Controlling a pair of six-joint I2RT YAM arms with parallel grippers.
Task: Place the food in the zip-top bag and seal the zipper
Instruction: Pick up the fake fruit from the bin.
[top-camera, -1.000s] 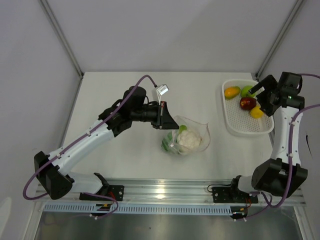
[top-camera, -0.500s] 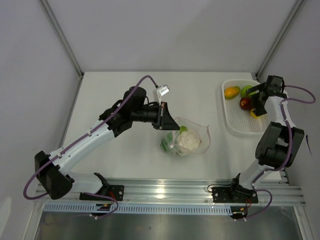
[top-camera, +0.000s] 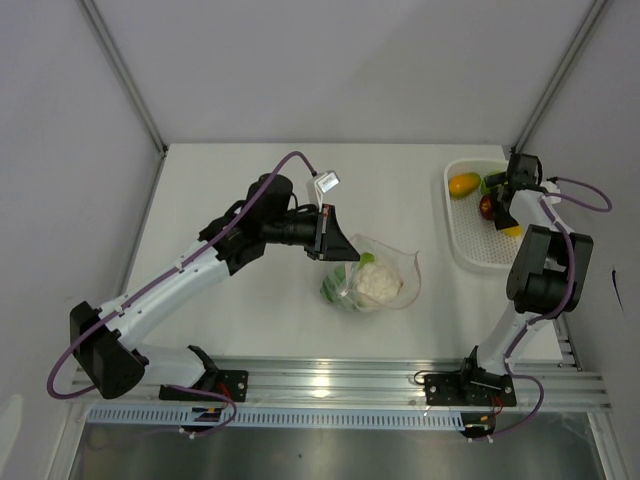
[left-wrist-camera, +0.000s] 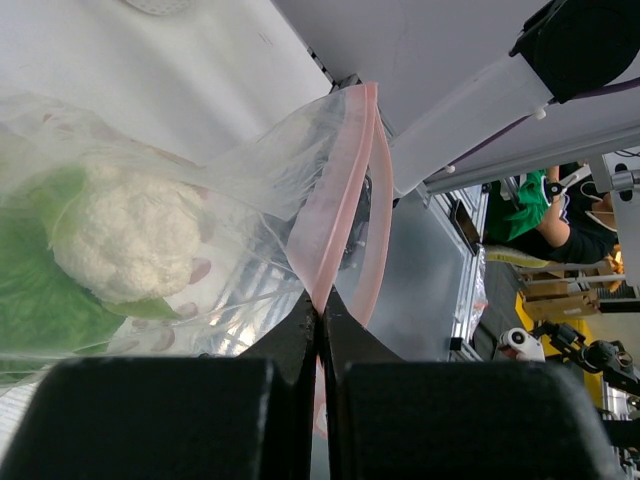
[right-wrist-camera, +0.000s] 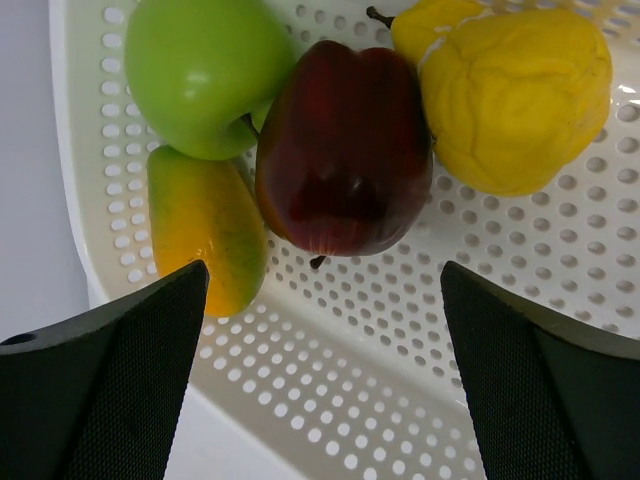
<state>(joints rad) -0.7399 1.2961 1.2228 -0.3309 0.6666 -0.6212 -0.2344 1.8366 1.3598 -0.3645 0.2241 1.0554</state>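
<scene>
The zip-top bag (top-camera: 406, 268) lies mid-table with a white cauliflower-like piece (top-camera: 378, 283) and green leaves (top-camera: 333, 290) inside. My left gripper (top-camera: 338, 248) is shut on its pink zipper (left-wrist-camera: 335, 200) strip, pinching it between the fingertips (left-wrist-camera: 320, 305) and holding the mouth up and open. In the left wrist view the white piece (left-wrist-camera: 125, 235) shows through the plastic. My right gripper (right-wrist-camera: 322, 290) stands open just above the basket, in front of the red apple (right-wrist-camera: 345, 150). Around the apple lie a green apple (right-wrist-camera: 205, 70), an orange-green fruit (right-wrist-camera: 205, 225) and a yellow fruit (right-wrist-camera: 515, 95). Nothing is between its fingers.
The white perforated basket (top-camera: 470, 262) holding the loose fruit sits at the table's back right, near the right wall. A small white tag (top-camera: 325, 181) sits on the left arm's wrist. The arms' rail runs along the near edge.
My right arm has swung left from the basket's right side to hover over its back part, facing the fruit. The left gripper and the bag have stayed put.
</scene>
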